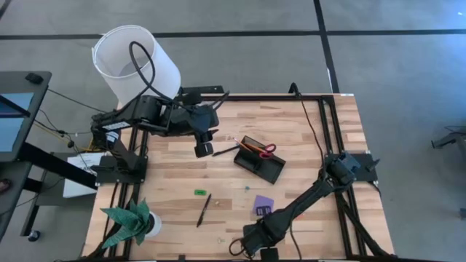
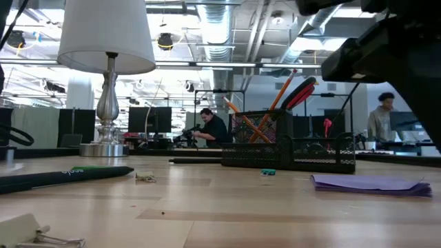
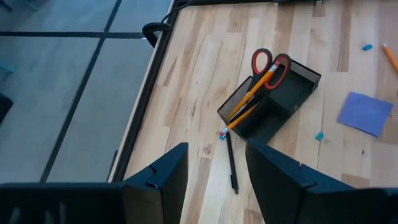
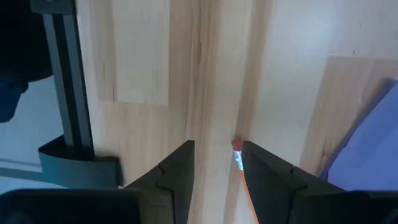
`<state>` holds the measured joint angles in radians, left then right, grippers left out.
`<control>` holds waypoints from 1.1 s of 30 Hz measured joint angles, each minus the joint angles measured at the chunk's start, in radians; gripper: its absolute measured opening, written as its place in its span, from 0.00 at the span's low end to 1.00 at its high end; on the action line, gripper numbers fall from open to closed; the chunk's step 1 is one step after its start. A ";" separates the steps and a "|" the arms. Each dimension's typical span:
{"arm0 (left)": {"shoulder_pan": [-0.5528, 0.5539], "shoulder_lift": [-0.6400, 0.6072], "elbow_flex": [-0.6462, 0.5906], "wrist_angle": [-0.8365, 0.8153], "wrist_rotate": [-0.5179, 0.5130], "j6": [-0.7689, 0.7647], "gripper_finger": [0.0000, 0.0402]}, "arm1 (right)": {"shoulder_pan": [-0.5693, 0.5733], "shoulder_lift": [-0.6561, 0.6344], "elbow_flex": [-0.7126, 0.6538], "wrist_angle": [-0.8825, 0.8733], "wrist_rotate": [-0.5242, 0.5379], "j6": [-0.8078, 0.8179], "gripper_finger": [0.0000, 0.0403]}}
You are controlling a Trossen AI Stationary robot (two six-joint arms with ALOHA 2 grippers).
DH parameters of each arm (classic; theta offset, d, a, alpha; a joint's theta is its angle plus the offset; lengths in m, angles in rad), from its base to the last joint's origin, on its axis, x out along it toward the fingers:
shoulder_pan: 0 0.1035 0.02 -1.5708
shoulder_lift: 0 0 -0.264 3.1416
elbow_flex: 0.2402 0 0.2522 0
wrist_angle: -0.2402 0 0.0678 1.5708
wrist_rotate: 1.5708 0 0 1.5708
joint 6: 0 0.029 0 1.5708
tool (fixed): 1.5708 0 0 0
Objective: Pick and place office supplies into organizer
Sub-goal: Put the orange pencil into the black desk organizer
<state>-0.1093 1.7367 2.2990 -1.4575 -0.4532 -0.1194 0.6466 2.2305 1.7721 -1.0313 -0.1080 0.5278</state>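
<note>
The black organizer (image 1: 258, 159) stands mid-table with red-handled scissors (image 3: 270, 62) and orange pencils (image 3: 252, 93) upright in its taller section. One black pen (image 3: 231, 165) lies beside it and another (image 1: 204, 209) lies nearer the front. The purple note pad (image 1: 263, 204) and a tiny green piece (image 1: 200, 192) lie flat on the table. My left gripper (image 1: 204, 148) hangs open, high over the table left of the organizer. My right gripper (image 4: 217, 171) points down, open, at the table's near edge. An orange pencil's eraser end (image 4: 237, 144) lies between its fingers. My right gripper straddles the eraser end (image 4: 237, 145) of the pencil, which lies flat on the table along the inner side of one finger (image 4: 267, 180). I cannot tell whether that finger touches it.
A lamp with a white shade (image 1: 135, 62) stands at the far left and a green paper plant (image 1: 131, 222) at the near left corner. A binder clip (image 2: 34, 231) lies near the front edge. Black frame rails (image 1: 328, 124) run along the table's right side. People sit beyond the table.
</note>
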 joint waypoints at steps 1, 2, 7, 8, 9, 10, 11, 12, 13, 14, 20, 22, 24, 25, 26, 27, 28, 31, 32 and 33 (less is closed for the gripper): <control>-0.003 0.000 0.000 0.000 0.001 0.000 0.39 | 0.001 0.000 0.000 0.001 0.001 0.000 0.32; -0.005 0.000 0.000 0.000 0.001 0.000 0.39 | 0.001 0.000 0.000 0.002 0.001 -0.002 0.32; -0.023 0.000 0.000 0.000 0.001 -0.006 0.39 | 0.008 0.000 0.000 -0.002 0.039 -0.004 0.32; -0.026 0.000 0.000 0.000 0.001 -0.008 0.39 | 0.008 0.000 0.000 -0.009 0.053 -0.005 0.32; -0.029 0.000 0.000 0.000 0.000 -0.008 0.39 | 0.008 0.000 0.000 -0.017 0.060 -0.005 0.32; -0.032 0.000 0.000 0.000 0.000 -0.008 0.39 | 0.008 0.000 0.000 -0.022 0.062 -0.005 0.32; -0.035 0.000 0.000 0.000 0.000 -0.008 0.39 | 0.008 0.000 0.000 -0.023 0.062 -0.005 0.32; -0.037 0.000 0.000 0.000 0.000 -0.008 0.39 | 0.008 0.000 0.000 -0.023 0.062 -0.005 0.32; -0.039 0.000 0.000 0.000 0.000 -0.008 0.39 | 0.007 0.000 0.000 -0.024 0.062 -0.005 0.32; -0.041 0.000 0.000 0.000 -0.001 -0.008 0.39 | 0.007 0.000 0.000 -0.024 0.061 -0.005 0.32; -0.043 0.000 0.000 0.000 -0.001 -0.008 0.39 | 0.003 0.000 0.000 -0.042 0.036 -0.004 0.32; -0.043 0.000 0.000 0.001 -0.001 -0.008 0.39 | -0.009 0.000 0.003 -0.065 -0.023 -0.004 0.32; -0.043 0.000 0.000 0.004 -0.001 -0.009 0.39 | -0.030 0.000 0.026 -0.123 -0.093 0.006 0.32; -0.043 0.000 0.000 0.006 -0.002 -0.009 0.39 | -0.042 0.000 0.040 -0.141 -0.113 0.025 0.32; -0.043 0.000 0.000 0.007 -0.003 -0.009 0.39 | -0.054 0.000 0.050 -0.154 -0.120 0.044 0.32; -0.043 0.000 0.000 0.007 -0.004 -0.009 0.39 | -0.066 0.000 0.057 -0.165 -0.125 0.058 0.32; -0.043 0.000 0.000 0.007 -0.004 -0.008 0.39 | -0.077 0.000 0.064 -0.172 -0.129 0.070 0.32; -0.043 0.000 -0.001 0.004 -0.004 -0.008 0.39 | -0.105 0.000 0.107 -0.170 -0.132 0.066 0.32; -0.043 0.000 -0.001 0.004 -0.004 -0.008 0.39 | -0.113 0.000 0.125 -0.170 -0.132 0.057 0.32; -0.043 0.000 -0.001 0.004 -0.004 -0.007 0.39 | -0.119 0.000 0.141 -0.170 -0.129 0.050 0.32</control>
<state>-0.1520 1.7367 2.2982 -1.4536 -0.4568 -0.1267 0.5278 2.2307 1.9130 -1.2018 -0.2373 0.5782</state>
